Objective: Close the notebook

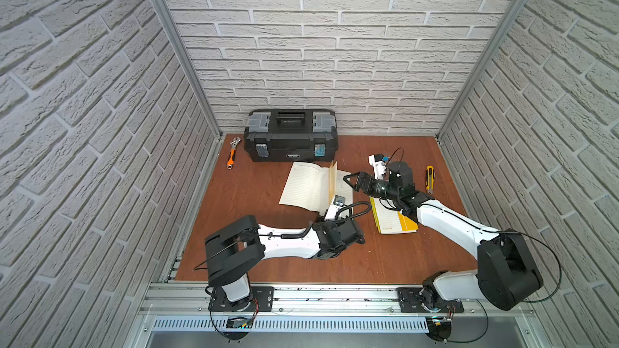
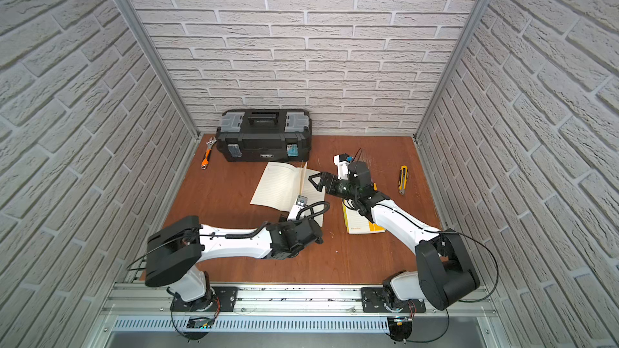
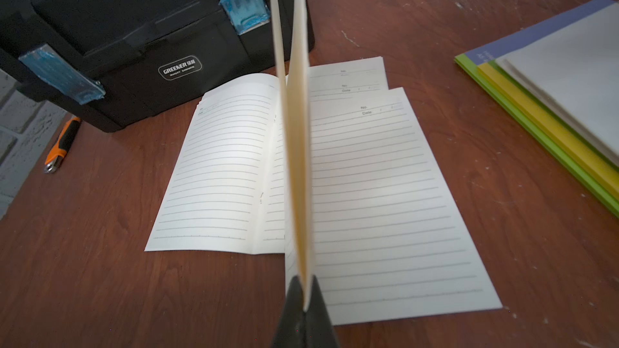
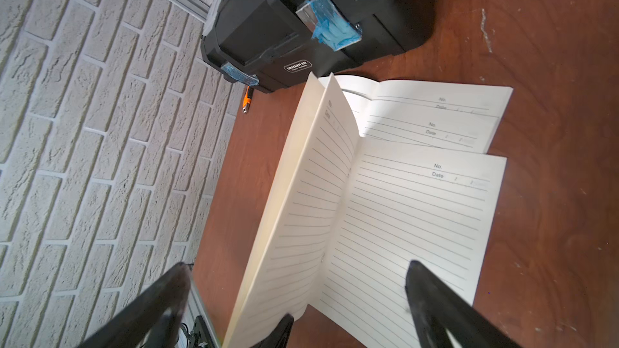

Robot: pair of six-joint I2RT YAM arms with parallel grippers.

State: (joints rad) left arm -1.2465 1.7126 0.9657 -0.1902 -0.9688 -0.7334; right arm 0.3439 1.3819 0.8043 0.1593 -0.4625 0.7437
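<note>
1. Pinching a thin sheaf of pages [image 3: 296,162] at its near edge, the left end effector [image 3: 303,299] is clamped tight and holds the sheets upright on edge.
2. Notebook [image 1: 308,185] lies open and flat on the table [image 1: 254,249], around mid-table, just in front of the toolbox [image 1: 290,135]. Lined pages face up on both sides of the raised sheaf. On the right side three pages are fanned apart at the far corner, as seen in the right wrist view [image 4: 418,209].
3. Right end effector [image 1: 349,180] has its jaws spread wide and grips nothing. It points at the raised sheaf from the right, close beside it, above the notebook's right-hand pages.
4. Black toolbox sits shut against the back wall, with a wrench [image 1: 232,152] with an orange handle to its left.
5. Stack of pads [image 1: 392,220] with yellow and green covers lies partly under the right arm. Yellow utility knife [image 1: 429,179] lies farther right, well apart from the notebook.
</note>
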